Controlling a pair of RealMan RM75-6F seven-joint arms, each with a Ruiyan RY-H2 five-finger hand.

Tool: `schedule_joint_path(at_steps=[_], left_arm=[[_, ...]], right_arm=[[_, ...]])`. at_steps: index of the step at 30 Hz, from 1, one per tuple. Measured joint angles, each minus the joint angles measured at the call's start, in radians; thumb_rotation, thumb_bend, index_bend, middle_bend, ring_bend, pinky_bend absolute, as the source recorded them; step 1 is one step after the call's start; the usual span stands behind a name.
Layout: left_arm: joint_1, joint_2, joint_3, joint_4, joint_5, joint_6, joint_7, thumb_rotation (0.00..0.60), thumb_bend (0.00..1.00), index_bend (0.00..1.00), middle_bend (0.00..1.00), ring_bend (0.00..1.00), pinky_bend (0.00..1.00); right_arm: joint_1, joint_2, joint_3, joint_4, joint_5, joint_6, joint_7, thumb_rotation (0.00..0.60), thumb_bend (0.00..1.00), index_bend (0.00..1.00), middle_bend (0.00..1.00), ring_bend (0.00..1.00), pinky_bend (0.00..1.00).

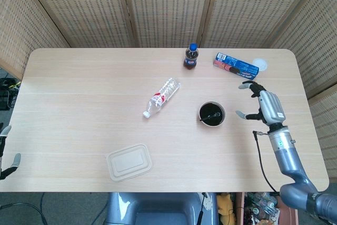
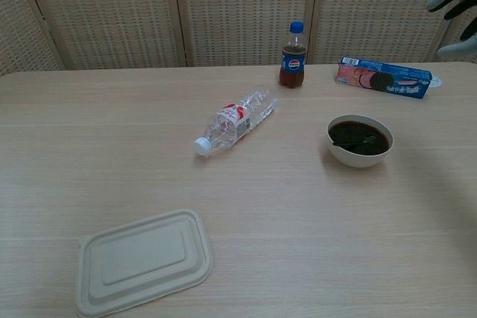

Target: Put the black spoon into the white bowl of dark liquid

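Observation:
The white bowl [image 1: 202, 109] [image 2: 359, 156] of dark liquid stands right of the table's middle. The black spoon [image 1: 211, 116] [image 2: 355, 140] lies inside it, in the liquid. My right hand [image 1: 263, 106] [image 2: 456, 7] hangs well to the right of the bowl and above the table, fingers spread, holding nothing; the chest view catches only its fingers at the right edge. My left hand [image 1: 5, 151] shows just at the lower left edge of the head view, off the table, fingers apart and empty.
A clear plastic bottle [image 1: 161, 97] lies on its side left of the bowl. A small cola bottle [image 1: 191, 57] and a blue cookie pack [image 1: 235, 66] stand behind it. A beige lidded tray [image 1: 128, 162] sits near the front edge. A white disc [image 1: 259, 64] lies at the far right.

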State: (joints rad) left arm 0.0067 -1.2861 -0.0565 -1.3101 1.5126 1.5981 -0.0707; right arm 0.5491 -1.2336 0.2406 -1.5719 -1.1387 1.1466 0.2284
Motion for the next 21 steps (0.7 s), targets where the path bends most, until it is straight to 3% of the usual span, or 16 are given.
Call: schedule_joint_path(at_steps=[9,13,21], left_arm=[[-0.002,-0.023,0.004,0.020,0.034,0.039,0.010,0.600,0.41,0.00,0.00,0.00,0.00],[0.001,-0.028,0.014,0.014,0.049,0.048,0.007,0.600,0.41,0.00,0.00,0.00,0.00],[0.004,-0.031,0.032,0.005,0.066,0.050,0.028,0.600,0.41,0.00,0.00,0.00,0.00]], right_arm=[[-0.106,-0.056,-0.082,0.042,-0.122,0.214,-0.220,0.600,0.21,0.25,0.11,0.01,0.10],[-0.156,-0.074,-0.129,0.049,-0.166,0.255,-0.303,0.600,0.21,0.17,0.04,0.00,0.01],[-0.224,-0.070,-0.182,0.017,-0.199,0.299,-0.400,0.600,0.21,0.13,0.00,0.00,0.00]])
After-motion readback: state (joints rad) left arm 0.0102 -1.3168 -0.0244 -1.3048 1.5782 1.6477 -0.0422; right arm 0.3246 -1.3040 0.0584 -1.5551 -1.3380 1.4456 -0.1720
